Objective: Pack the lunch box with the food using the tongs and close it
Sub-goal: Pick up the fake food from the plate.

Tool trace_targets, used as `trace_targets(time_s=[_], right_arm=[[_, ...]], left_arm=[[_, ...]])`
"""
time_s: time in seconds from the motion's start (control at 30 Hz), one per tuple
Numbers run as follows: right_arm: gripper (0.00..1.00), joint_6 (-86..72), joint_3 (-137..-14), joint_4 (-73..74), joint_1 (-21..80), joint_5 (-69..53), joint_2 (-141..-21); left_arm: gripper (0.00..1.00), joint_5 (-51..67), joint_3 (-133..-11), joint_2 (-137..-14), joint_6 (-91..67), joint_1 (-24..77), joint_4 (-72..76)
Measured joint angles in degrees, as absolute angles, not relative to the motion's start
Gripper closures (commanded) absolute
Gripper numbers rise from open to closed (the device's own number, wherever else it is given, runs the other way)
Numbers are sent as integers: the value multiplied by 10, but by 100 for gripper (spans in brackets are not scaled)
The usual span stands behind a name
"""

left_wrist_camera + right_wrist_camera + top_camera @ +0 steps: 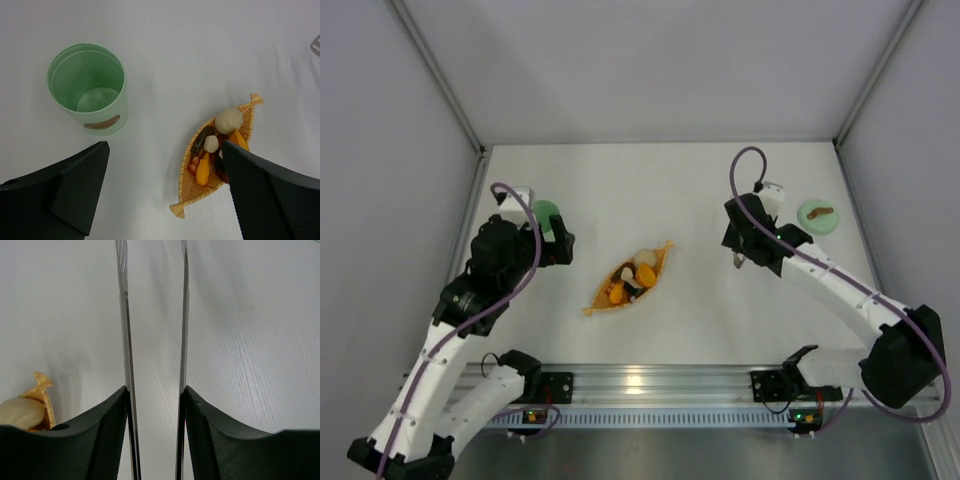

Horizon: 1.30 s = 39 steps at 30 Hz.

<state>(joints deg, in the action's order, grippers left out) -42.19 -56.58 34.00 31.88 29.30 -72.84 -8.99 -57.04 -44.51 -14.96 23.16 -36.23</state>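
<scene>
The right hand (pixel 156 392) is clamped on the tongs (pixel 125 320), whose two thin arms run straight ahead from between its pads (pixel 112 430); light, springy, probably slippery metal, best squeezed gently at mid-arm, with the small food (pixel 20 412) lying close on its left.

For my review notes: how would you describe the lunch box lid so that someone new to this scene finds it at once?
On the white table, look to the far right part, near the right wall. The lid lies flat there, alone. It is a round mint-green disc with a brown handle on top, unlike the open mint-green tub standing on the left side.
</scene>
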Motion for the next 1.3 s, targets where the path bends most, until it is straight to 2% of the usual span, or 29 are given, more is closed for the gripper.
trace_targets(time_s=[0.2, 0.7, 1.07, 1.3], right_arm=[[56, -375, -568, 367, 348, 261, -652], [60, -358, -630, 480, 544, 221, -582], [60, -427, -675, 547, 740, 274, -616], [60, -458, -681, 562, 778, 308, -686]], left_arm=[[1, -117, -538, -362, -146, 231, -353], [1, -147, -511, -353, -147, 231, -336], [1, -147, -507, -357, -148, 232, -335], [1, -147, -505, -358, -149, 232, -336]])
